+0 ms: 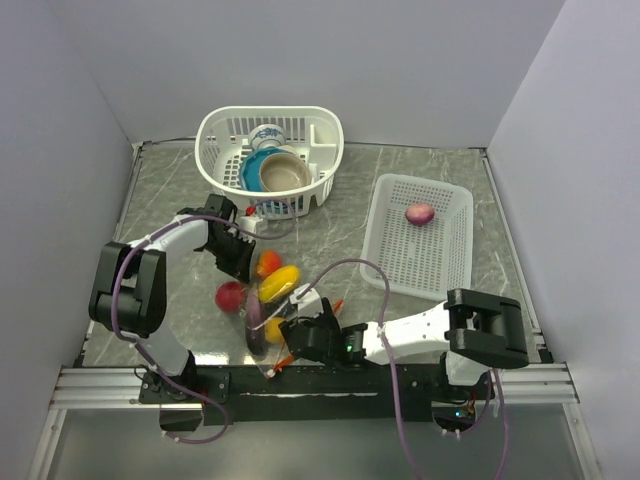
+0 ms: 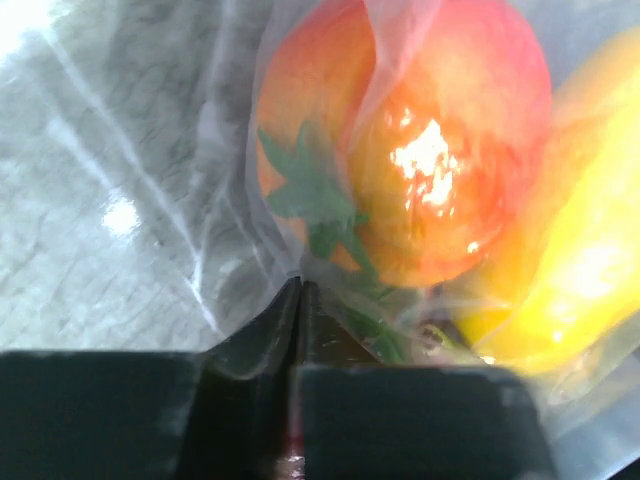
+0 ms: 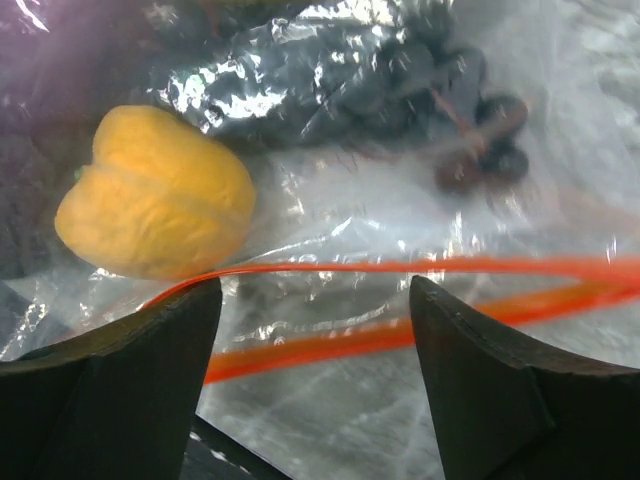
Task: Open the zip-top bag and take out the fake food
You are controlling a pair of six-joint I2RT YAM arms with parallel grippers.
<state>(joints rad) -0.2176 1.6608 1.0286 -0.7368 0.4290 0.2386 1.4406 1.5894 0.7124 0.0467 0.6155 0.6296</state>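
The zip-top bag (image 1: 262,300) lies between my grippers with fake food inside: a red apple (image 1: 230,296), a yellow lemon (image 1: 279,283) and an orange fruit (image 1: 268,262). My left gripper (image 1: 242,260) is shut on the bag's far edge. In the left wrist view its jaws (image 2: 300,288) pinch clear plastic below the orange fruit (image 2: 420,140). My right gripper (image 1: 292,336) is open at the bag's mouth. In the right wrist view (image 3: 315,300) the red-orange zip strip (image 3: 400,268) runs between the fingers, with a yellow fruit (image 3: 155,205) and dark grapes (image 3: 470,140) behind it. A purple onion (image 1: 420,213) lies in the white tray (image 1: 440,260).
A white basket (image 1: 225,135) with ceramic bowls (image 1: 280,172) stands at the back, just beyond my left gripper. The white tray sits at the right. Walls close in on the left, back and right.
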